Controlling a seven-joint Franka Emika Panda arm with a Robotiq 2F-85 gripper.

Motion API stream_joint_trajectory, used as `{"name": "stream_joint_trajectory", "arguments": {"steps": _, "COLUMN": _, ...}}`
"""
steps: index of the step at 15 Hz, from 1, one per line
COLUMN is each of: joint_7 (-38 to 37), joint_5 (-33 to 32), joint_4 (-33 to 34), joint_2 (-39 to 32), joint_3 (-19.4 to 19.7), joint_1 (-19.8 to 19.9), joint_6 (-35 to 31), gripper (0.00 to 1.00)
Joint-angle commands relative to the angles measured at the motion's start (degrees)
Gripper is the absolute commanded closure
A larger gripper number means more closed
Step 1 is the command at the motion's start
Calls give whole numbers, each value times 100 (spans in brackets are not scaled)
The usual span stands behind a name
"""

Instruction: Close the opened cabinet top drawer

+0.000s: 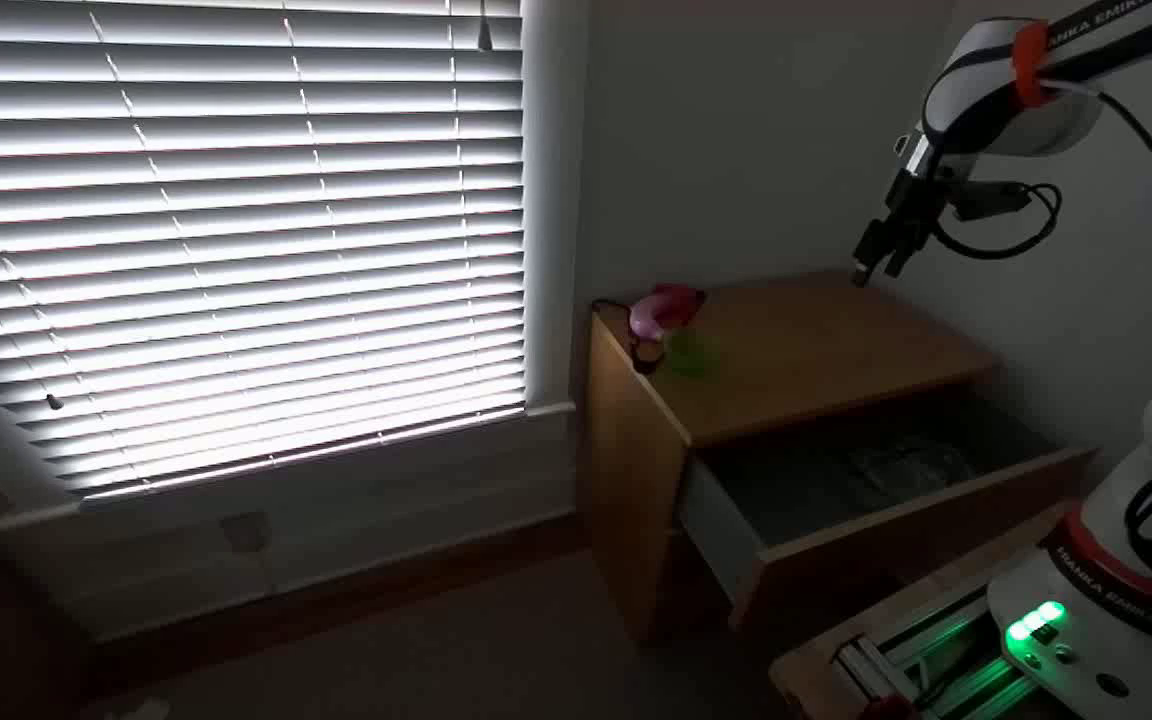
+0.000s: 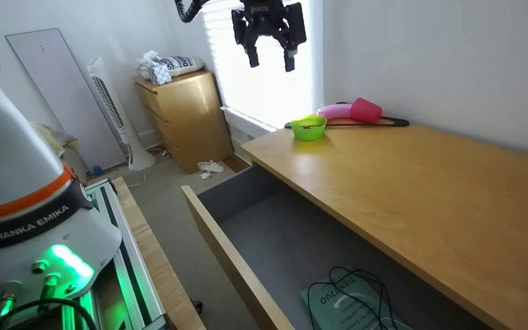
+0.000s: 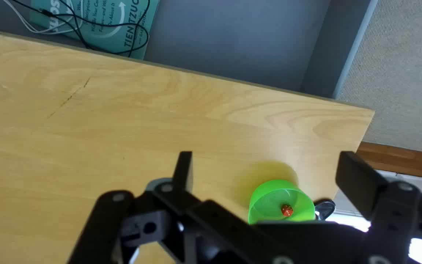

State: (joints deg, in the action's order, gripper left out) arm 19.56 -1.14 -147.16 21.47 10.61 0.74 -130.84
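I'm counting two cabinets (image 2: 420,188), one open drawer (image 2: 273,233), two cups (image 2: 309,131), one die (image 3: 287,210), one book (image 3: 103,42), one tower fan (image 2: 118,111), and maybe two cables (image 3: 46,13) in that drawer, tough to tell on my feed.

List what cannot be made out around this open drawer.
Full title of the book: cut off by the wrist view's top edge.
Back of the top drawer: hidden under the cabinet top, wrist view.
Surface detail of the drawer front: too dark in an exterior view.

The arm (image 1: 996,95) is held high, claw (image 2: 272,66) pointing down, fingers (image 2: 253,57) parted, the shadowed wrist (image 1: 924,160) perhaps tilted.
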Motion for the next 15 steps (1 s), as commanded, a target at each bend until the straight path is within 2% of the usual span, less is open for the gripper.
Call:
{"name": "stream_joint_trajectory", "arguments": {"steps": 1, "joint_7": 21, "joint_5": 31, "joint_4": 5, "joint_2": -7, "joint_3": -66, "joint_1": 65, "joint_6": 12, "gripper": 0}}
{"name": "stream_joint_trajectory", "arguments": {"steps": 13, "joint_7": -7, "joint_5": 37, "joint_4": 0, "joint_2": -43, "joint_3": -58, "joint_1": 79, "joint_6": -77, "gripper": 0}}
{"name": "stream_joint_trajectory", "arguments": {"steps": 15, "joint_7": -442, "joint_5": -257, "joint_4": -114, "joint_2": -30, "joint_3": -135, "joint_1": 320, "joint_6": -249, "gripper": 0}}
